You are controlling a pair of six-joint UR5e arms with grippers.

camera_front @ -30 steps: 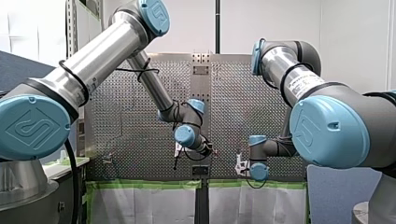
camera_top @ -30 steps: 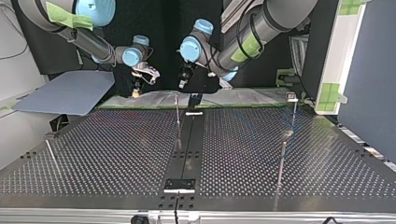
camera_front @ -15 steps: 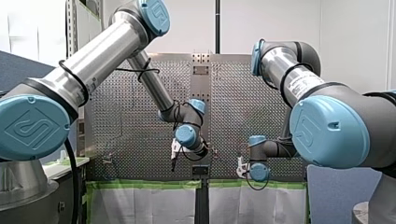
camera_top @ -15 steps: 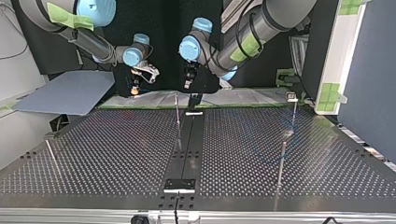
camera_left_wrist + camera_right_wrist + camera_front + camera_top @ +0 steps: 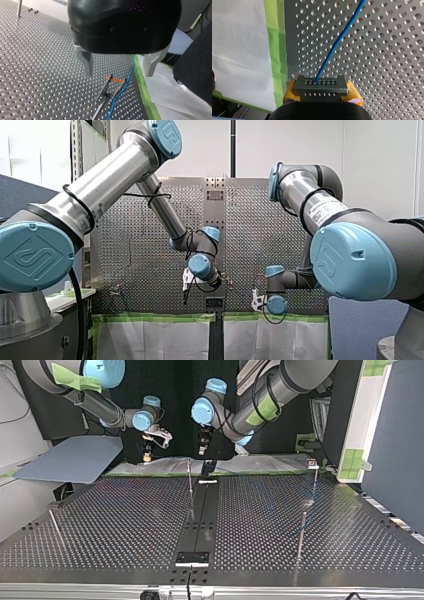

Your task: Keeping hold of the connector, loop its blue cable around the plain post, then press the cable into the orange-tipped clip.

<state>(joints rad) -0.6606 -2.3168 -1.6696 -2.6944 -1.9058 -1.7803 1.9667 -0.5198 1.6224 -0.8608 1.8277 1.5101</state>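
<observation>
left gripper point(image 5: 118, 74) drifted; connector point(image 5: 320, 86) sits between right fingers point(image 5: 289, 95).

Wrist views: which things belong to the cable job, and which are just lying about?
Job:
connector, shut in my right gripper
blue cable
orange-tipped clip
my left gripper, open over it
metal post, perhaps the plain one

Lying about:
green tape
white sheet
grey board at the top view's left

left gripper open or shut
Open. In the left wrist view the left gripper has its metal fingers spread wide apart, gripping nothing.
</observation>
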